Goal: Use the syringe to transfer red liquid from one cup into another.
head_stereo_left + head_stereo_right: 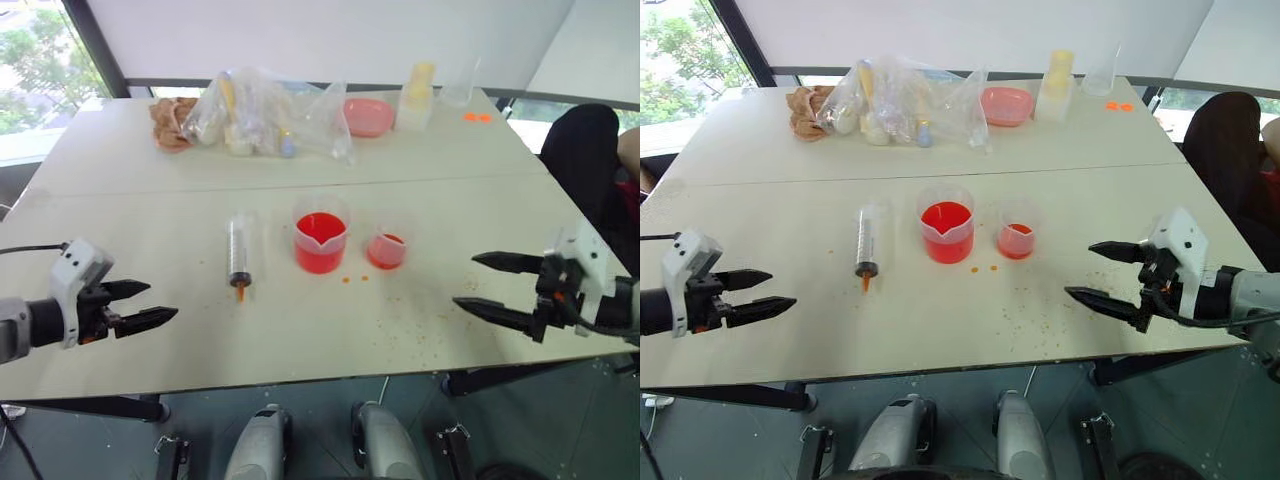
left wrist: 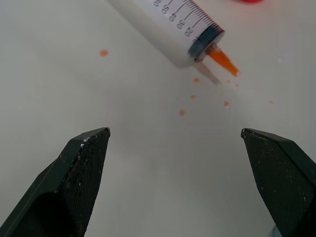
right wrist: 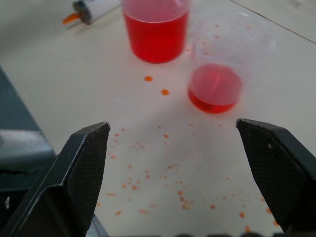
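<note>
The clear syringe lies flat on the white table, orange tip toward the near edge; its tip end also shows in the left wrist view. To its right stands the larger spouted beaker about half full of red liquid. The smaller cup beside it holds a little red liquid. My left gripper hovers open near the table's front left, short of the syringe. My right gripper is open at the front right, pointing toward the cups, holding nothing.
Orange droplets speckle the table in front of the cups. At the far side lie clear plastic bags of items, a pink dish, a pale bottle and a brown cloth. A person in black sits at right.
</note>
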You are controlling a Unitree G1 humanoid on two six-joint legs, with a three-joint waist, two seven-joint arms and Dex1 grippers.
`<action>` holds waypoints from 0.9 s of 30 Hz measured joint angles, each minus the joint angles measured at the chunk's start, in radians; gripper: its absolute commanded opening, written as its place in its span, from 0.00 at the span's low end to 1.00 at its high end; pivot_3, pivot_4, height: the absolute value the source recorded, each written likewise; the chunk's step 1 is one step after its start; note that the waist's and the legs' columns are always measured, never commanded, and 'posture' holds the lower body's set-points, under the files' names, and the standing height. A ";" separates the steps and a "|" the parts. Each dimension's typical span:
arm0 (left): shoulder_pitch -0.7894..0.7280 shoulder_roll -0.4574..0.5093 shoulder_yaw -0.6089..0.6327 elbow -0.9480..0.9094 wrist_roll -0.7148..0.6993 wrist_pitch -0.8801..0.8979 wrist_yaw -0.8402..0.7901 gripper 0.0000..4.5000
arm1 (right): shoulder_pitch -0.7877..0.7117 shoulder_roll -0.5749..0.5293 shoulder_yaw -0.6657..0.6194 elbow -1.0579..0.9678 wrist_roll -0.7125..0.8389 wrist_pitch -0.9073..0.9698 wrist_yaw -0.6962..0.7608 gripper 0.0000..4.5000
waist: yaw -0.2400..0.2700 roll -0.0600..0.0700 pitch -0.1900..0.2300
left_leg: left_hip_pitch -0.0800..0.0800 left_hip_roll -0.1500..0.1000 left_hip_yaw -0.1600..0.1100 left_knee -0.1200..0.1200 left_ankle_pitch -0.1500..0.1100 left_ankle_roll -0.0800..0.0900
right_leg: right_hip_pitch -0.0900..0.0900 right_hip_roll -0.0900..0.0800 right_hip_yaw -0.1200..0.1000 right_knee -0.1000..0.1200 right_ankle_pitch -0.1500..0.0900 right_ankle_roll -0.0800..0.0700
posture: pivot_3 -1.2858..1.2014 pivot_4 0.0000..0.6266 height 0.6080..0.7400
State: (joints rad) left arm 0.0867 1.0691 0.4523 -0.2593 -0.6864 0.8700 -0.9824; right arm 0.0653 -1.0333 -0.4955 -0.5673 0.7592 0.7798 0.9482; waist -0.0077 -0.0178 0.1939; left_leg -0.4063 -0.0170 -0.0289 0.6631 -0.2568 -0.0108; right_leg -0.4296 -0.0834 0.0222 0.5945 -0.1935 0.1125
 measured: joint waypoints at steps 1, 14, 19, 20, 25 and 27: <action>-0.018 0.000 -0.005 0.006 -0.001 0.005 0.002 0.98 | -0.004 0.000 0.001 -0.001 0.001 0.002 -0.004 0.96 | 0.000 0.000 0.000 | -0.001 0.000 0.000 0.000 0.000 0.000 | 0.000 0.000 0.000 0.000 0.000 0.000 | 0.52 0.24 1.00; -0.142 -0.059 -0.083 -0.069 0.020 0.026 0.095 0.98 | -0.040 0.023 0.025 -0.019 0.013 0.019 -0.059 0.96 | 0.000 -0.001 0.000 | -0.002 0.000 0.001 0.000 -0.001 0.001 | -0.002 0.000 0.000 0.000 0.001 -0.001 | 0.52 0.24 1.00; -0.168 0.008 -0.118 -0.084 -0.006 0.154 0.109 0.98 | -0.049 0.032 0.049 -0.030 0.023 0.021 -0.082 0.96 | -0.003 -0.001 0.000 | -0.002 -0.001 0.002 0.000 -0.001 0.001 | -0.002 0.001 0.000 0.001 0.001 -0.001 | 0.52 0.24 1.00; -0.177 0.050 -0.138 -0.080 -0.025 0.209 0.093 0.98 | -0.053 0.032 0.052 -0.032 0.023 0.022 -0.085 0.96 | -0.003 -0.001 0.001 | -0.002 -0.001 0.003 0.000 -0.001 0.001 | -0.002 0.001 0.000 0.001 0.001 -0.001 | 0.52 0.24 1.00; -0.295 0.106 -0.215 -0.037 -0.051 0.339 0.087 0.98 | -0.077 0.033 0.066 -0.034 0.023 0.020 -0.092 0.96 | 0.000 -0.001 0.001 | -0.002 -0.001 0.003 0.000 -0.001 0.001 | -0.002 0.001 0.000 0.001 0.001 0.000 | 0.52 0.24 1.00; -0.388 0.092 -0.266 -0.010 -0.041 0.382 0.118 0.98 | -0.082 0.032 0.072 -0.034 0.023 0.020 -0.095 0.96 | 0.001 -0.001 0.001 | -0.001 -0.001 0.003 0.000 -0.001 0.001 | -0.001 0.001 0.000 0.001 0.001 0.000 | 0.52 0.24 1.00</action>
State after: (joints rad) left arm -0.3011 1.1613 0.1865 -0.2697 -0.7275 1.2520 -0.8640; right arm -0.0168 -1.0009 -0.4235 -0.6009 0.7822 0.7993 0.8531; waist -0.0064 -0.0188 0.1946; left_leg -0.4077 -0.0184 -0.0258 0.6630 -0.2573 -0.0095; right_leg -0.4305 -0.0824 0.0219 0.5954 -0.1929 0.1122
